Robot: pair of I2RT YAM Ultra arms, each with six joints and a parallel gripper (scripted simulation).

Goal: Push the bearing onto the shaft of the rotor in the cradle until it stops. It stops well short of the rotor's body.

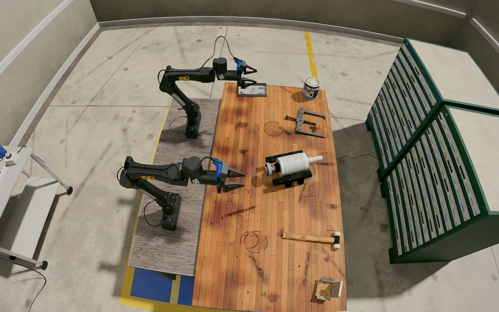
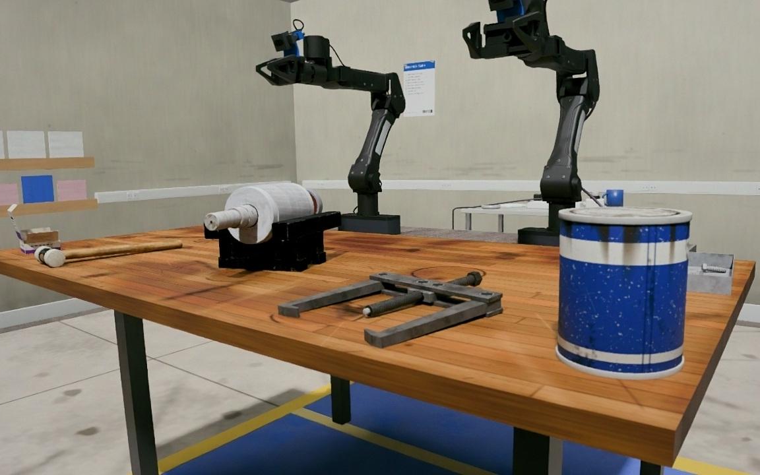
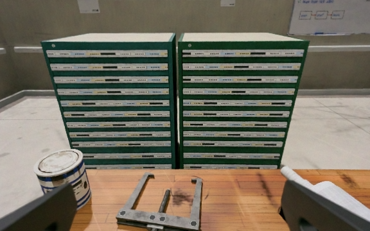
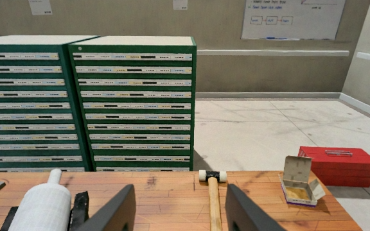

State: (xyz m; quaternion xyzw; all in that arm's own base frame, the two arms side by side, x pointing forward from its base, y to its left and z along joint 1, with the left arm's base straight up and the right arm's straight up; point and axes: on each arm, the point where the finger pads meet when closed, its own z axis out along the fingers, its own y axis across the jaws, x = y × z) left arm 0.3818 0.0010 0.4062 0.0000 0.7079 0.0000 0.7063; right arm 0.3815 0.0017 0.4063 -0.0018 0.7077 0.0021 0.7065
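Bearing point(image 1: 268, 168) untouched; right gripper point(image 1: 244, 180) point(image 2: 263, 68) point(image 4: 180, 189) partly open, left gripper point(image 1: 256, 76) point(image 2: 499, 30) point(image 3: 178, 189) wide.

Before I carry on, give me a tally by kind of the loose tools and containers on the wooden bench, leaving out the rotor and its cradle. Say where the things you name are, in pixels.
Hammer point(image 1: 309, 237) point(image 2: 117, 251) point(image 4: 214, 202): 1
Puller point(image 1: 300, 121) point(image 2: 430, 290) point(image 3: 159, 219): 1
Paint can point(image 1: 310, 89) point(image 2: 621, 289) point(image 3: 58, 170): 1
Metal tray point(image 1: 252, 95) point(image 2: 708, 283): 1
Open carton point(image 1: 324, 297) point(image 2: 39, 237) point(image 4: 300, 201): 1
Total: 5
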